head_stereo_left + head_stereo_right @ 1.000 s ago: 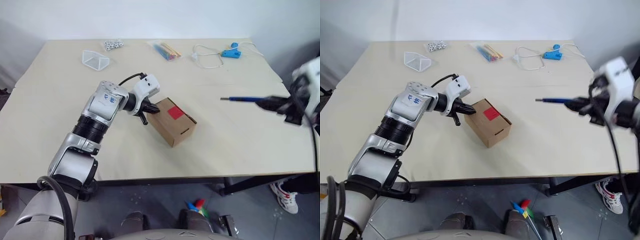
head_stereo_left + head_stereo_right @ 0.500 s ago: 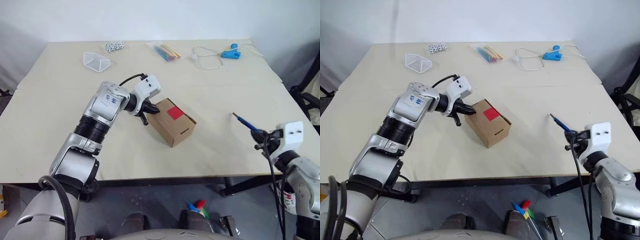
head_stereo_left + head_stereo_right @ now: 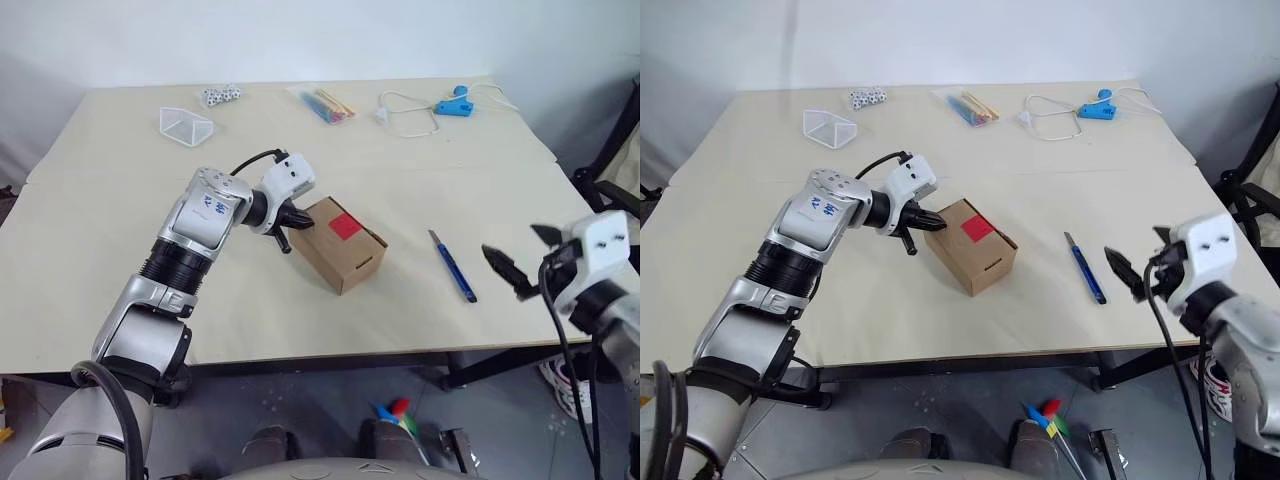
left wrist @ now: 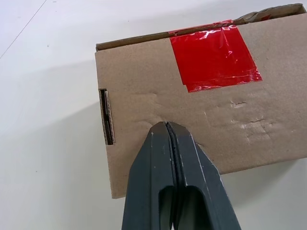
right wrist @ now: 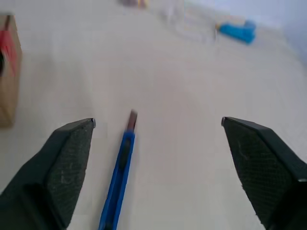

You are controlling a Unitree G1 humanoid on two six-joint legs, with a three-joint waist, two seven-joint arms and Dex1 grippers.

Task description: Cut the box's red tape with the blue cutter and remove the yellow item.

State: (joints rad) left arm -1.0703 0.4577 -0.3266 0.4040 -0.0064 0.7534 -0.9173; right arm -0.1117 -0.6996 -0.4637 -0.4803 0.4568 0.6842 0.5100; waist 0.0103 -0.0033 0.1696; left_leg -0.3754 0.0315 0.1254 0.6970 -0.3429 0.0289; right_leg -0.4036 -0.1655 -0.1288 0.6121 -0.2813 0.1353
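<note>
The blue cutter [image 3: 453, 266] lies flat on the table [image 3: 120, 230], right of the box [image 3: 339, 243], with the right gripper [image 3: 514, 260] spread wide and empty just beyond it. The left gripper [image 4: 167, 128], fingers pressed together, touches the box's left side near the red tape [image 4: 213, 56].

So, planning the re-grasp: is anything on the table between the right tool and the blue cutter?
Nothing visible. The blue cutter lies alone on bare table, just ahead of the open right tool.
</note>
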